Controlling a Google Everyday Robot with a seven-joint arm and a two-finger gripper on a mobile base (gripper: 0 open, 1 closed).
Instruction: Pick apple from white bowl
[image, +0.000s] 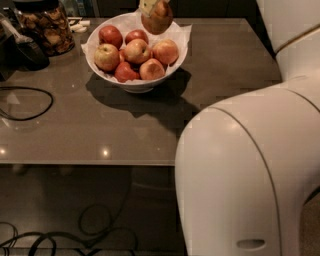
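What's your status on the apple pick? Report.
Gripper at top edge, fingers shut on apple. Apple held above white bowl, clear of other apples. Nothing in the way; glass jar far left.

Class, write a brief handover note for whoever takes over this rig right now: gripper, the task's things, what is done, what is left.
Gripper: at the top edge of the view, shut on an apple.
Apple: held in the air above the far side of the white bowl.
Bowl: on the table, other apples inside.
Done: apple grasped and out of the bowl.
Left: probably only carrying it clear.
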